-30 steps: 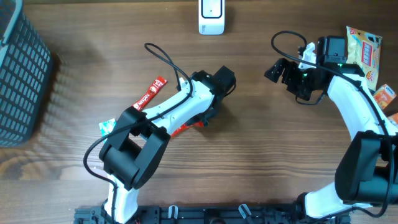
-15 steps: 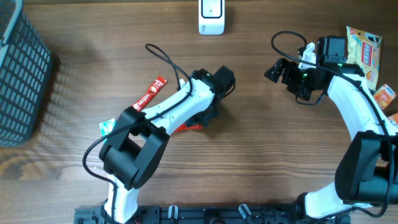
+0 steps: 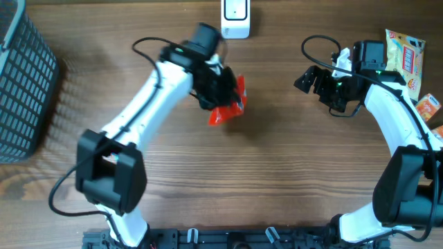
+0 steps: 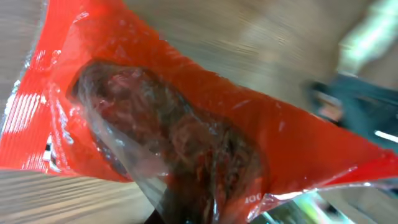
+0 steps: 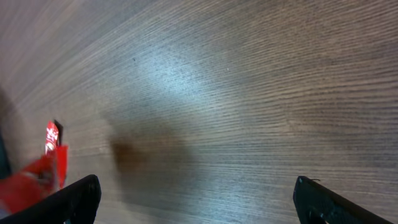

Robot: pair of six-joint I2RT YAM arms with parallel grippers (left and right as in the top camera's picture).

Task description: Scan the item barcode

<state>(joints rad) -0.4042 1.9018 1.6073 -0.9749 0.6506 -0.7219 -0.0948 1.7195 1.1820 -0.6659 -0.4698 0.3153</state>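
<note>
My left gripper [image 3: 220, 90] is shut on a red packet [image 3: 230, 105] and holds it above the table, just below the white scanner [image 3: 235, 18] at the back edge. In the left wrist view the red packet [image 4: 186, 124] fills the frame: red film with a clear window over dark contents and white stripes at its left end. It hides my left fingers. My right gripper [image 3: 309, 77] stands open at the right, well apart from the packet, with nothing between its fingers [image 5: 74, 199]. The red packet [image 5: 28, 186] shows at the lower left of the right wrist view.
A dark mesh basket [image 3: 24, 83] stands at the far left. Snack bags [image 3: 405, 59] and a small orange packet [image 3: 428, 105] lie at the right edge. The table is brown wood [image 3: 277, 180].
The left gripper shut on the red packet at mid-table, then the arm swung up and back, carrying it to just below the scanner. The right arm has not moved.
</note>
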